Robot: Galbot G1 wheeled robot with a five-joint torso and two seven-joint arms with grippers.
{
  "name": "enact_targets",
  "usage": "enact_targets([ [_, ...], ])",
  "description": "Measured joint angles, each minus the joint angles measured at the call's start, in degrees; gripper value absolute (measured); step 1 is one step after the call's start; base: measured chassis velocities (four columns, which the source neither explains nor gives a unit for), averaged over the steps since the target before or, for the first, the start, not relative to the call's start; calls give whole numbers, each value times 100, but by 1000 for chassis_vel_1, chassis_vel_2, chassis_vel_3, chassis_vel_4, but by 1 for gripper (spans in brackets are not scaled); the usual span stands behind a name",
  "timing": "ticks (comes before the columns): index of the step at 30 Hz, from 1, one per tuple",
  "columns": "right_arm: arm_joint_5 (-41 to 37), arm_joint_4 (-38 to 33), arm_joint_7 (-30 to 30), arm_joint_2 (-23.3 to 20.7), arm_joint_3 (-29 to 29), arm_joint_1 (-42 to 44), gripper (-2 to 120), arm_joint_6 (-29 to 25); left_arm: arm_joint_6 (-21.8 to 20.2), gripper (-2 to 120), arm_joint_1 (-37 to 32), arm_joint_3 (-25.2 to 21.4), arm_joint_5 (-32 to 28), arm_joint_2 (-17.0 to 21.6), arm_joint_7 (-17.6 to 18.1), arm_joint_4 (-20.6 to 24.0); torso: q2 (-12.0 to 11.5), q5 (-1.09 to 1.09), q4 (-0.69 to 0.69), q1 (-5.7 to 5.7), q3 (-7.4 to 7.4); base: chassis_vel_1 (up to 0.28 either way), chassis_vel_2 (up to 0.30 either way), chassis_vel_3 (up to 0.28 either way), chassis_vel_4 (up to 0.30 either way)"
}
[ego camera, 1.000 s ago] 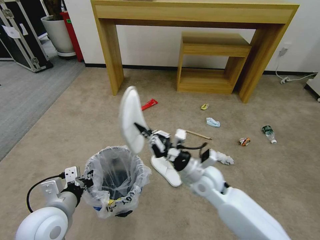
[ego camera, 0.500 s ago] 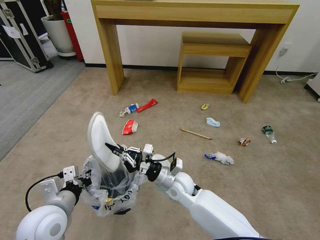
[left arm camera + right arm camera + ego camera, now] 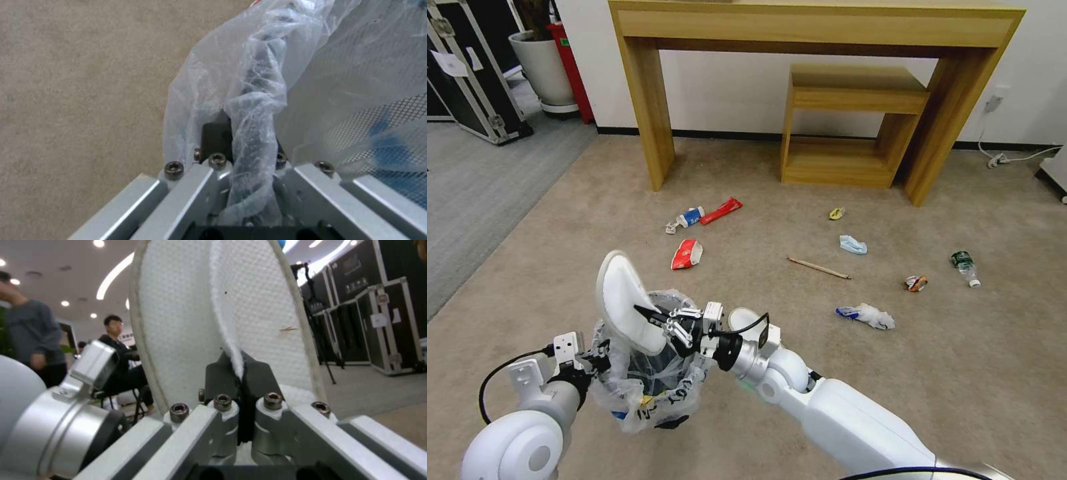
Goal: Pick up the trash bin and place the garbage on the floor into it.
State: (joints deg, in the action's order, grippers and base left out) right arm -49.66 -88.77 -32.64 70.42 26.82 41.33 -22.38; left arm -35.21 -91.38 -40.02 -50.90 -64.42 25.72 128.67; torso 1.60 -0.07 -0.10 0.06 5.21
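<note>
1. My left pincer (image 3: 602, 361) is clamped on the bagged rim of the trash bin (image 3: 654, 363), held near my base; the thin liner is crinkly and looks likely to slip.
2. My right pincer (image 3: 650, 313) pinches a white slipper (image 3: 620, 303) by its strap, above the bin mouth. I judge it light and floppy.
3. The second slipper (image 3: 742, 319) is mostly hidden by my arm.
4. More garbage lies scattered on the floor (image 3: 594, 233): a paper cup (image 3: 687, 254), a bottle (image 3: 964, 267).

slippers: 2 (image 3: 624, 303) (image 3: 740, 318) | bin: 1 (image 3: 654, 370) | bottle: 1 (image 3: 964, 265) | stick: 1 (image 3: 819, 268) | mask: 1 (image 3: 852, 245)
</note>
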Motion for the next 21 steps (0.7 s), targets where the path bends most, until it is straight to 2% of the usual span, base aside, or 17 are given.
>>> enact_targets([
  [5, 122, 43, 134, -26, 49, -19, 0, -14, 14, 1, 9, -9, 0, -11, -2, -9, 0, 0, 0, 0, 0, 0, 0, 0, 0],
  [8, 178, 68, 165, -70, 55, -19, 6, -1, 18, 1, 10, -21, 0, -5, -4, -17, 0, 0, 0, 0, 0, 0, 0, 0, 0],
  [10, 226, 93, 201, -147, 89, -4, 18, 10, 23, 1, 22, -32, -4, 3, -6, -28, 0, 0, 0, 0, 0, 0, 0, 0, 0],
  [11, 226, 93, 201, -147, 89, -4, 18, 10, 23, 1, 22, -32, -4, 3, -6, -28, 0, 0, 0, 0, 0, 0, 0, 0, 0],
  [13, 248, 101, 208, -209, 110, 20, 28, 10, 24, 1, 25, -31, -6, 2, -8, -35, 0, 0, 0, 0, 0, 0, 0, 0, 0],
  [15, 251, 102, 211, -235, 112, 28, 30, 10, 25, 1, 25, -30, -6, 1, -8, -39, 0, 0, 0, 0, 0, 0, 0, 0, 0],
  [17, 254, 106, 224, -285, 113, 34, 42, 2, 30, 1, 25, -30, -5, -2, -10, -45, 0, 1, 0, 0, 0, 0, 0, 0, 0],
  [19, 255, 103, 232, -313, 110, 31, 45, -2, 32, 1, 24, -36, -5, -2, -10, -52, 0, 0, 0, 0, 0, 0, 0, 0, 0],
  [21, 247, 26, 301, -414, 78, 21, 56, -2, 44, 1, 21, -55, 1, 0, -10, -68, 0, 0, 0, 0, 0, 0, 0, 0, 0],
])
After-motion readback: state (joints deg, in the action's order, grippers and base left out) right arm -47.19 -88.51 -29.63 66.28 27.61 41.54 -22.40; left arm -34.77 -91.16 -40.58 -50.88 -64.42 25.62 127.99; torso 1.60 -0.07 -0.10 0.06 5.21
